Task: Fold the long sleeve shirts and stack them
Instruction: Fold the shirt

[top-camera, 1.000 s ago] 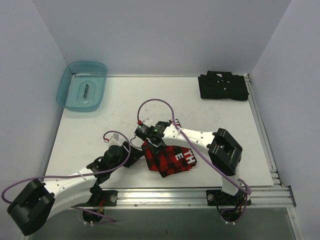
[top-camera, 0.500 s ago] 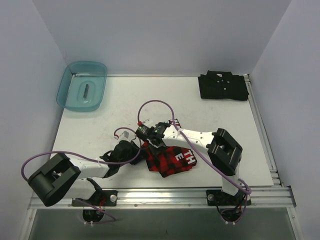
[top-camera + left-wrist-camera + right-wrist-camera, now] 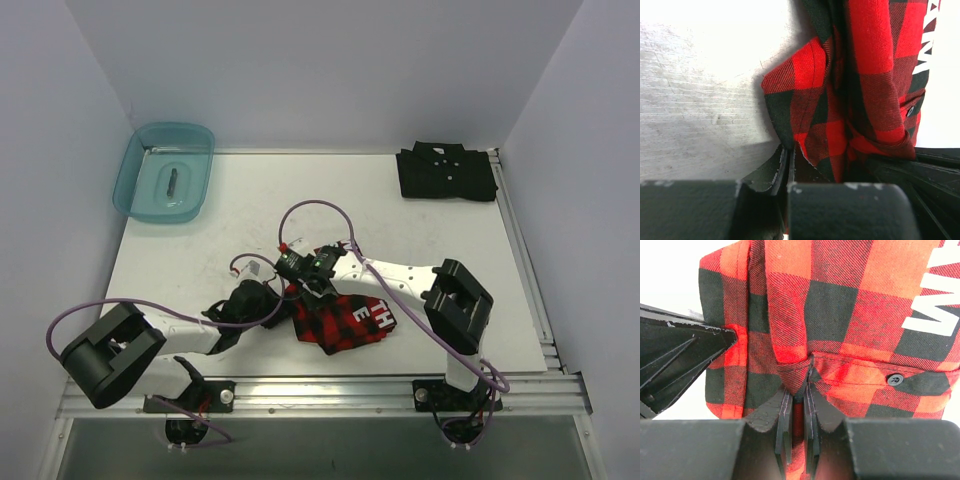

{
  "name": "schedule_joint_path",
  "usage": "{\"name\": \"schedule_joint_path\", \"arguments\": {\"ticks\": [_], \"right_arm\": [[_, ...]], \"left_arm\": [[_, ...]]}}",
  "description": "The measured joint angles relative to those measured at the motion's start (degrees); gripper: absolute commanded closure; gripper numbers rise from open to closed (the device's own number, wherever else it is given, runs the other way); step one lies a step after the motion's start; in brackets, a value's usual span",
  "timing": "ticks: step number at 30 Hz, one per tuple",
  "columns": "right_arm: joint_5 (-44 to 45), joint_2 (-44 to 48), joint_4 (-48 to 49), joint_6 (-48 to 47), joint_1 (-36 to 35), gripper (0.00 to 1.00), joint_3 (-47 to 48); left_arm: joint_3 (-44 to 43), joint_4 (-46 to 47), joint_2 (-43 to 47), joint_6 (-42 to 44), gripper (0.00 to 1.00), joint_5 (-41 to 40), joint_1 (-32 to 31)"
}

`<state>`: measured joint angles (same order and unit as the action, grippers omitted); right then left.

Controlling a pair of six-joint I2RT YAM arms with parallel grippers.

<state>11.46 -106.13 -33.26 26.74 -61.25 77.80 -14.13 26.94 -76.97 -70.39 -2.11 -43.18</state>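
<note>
The red-and-black plaid shirt (image 3: 345,315) lies bunched near the front of the table, white letters facing up. My left gripper (image 3: 284,304) reaches it from the left and is shut on the cloth's edge (image 3: 789,152), with plaid (image 3: 860,75) spreading beyond the tips. My right gripper (image 3: 316,288) comes down on the shirt's top left part and is shut on a raised fold (image 3: 799,390) of the plaid (image 3: 840,300). The left fingers (image 3: 690,345) show close beside that fold. The black shirt (image 3: 445,172) lies folded at the back right.
A translucent teal bin (image 3: 165,172) with a small dark object inside stands at the back left. A metal rail (image 3: 520,250) runs along the table's right edge. Both arms' cables loop over the middle of the table.
The left arm swung in toward the plaid shirt's left edge, and its jaws went from open to shut on the cloth. The right gripper kept its hold and barely moved.
</note>
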Motion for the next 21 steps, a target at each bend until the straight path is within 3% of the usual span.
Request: {"name": "schedule_joint_path", "arguments": {"ticks": [11,12,13,15,16,19,21], "right_arm": [[-0.07,0.15,-0.04,-0.02,-0.72,0.98,-0.55],[-0.13,0.15,-0.02,-0.02,-0.72,0.94,-0.55],[-0.22,0.15,-0.02,-0.02,-0.72,0.86,-0.55],[-0.59,0.15,-0.04,0.07,-0.72,0.75,-0.55],[-1.07,0.17,-0.07,0.15,-0.72,0.62,-0.55],[-2.38,0.61,-0.44,0.2,-0.72,0.44,-0.22],[-3.13,1.92,-0.76,0.31,-0.68,0.42,0.11]], "left_arm": [[0.0,0.02,0.0,-0.02,0.97,-0.07,0.15],[0.0,0.04,0.0,-0.02,0.93,-0.07,0.15],[0.0,0.02,0.02,0.0,0.81,-0.07,0.15],[0.0,-0.09,0.17,0.09,0.71,-0.13,0.15],[0.07,-0.26,0.61,0.04,0.62,-0.33,0.15],[0.17,-2.23,4.46,0.17,0.55,-1.4,0.15],[0.13,-4.57,8.74,0.61,0.5,-2.58,0.15]]}}
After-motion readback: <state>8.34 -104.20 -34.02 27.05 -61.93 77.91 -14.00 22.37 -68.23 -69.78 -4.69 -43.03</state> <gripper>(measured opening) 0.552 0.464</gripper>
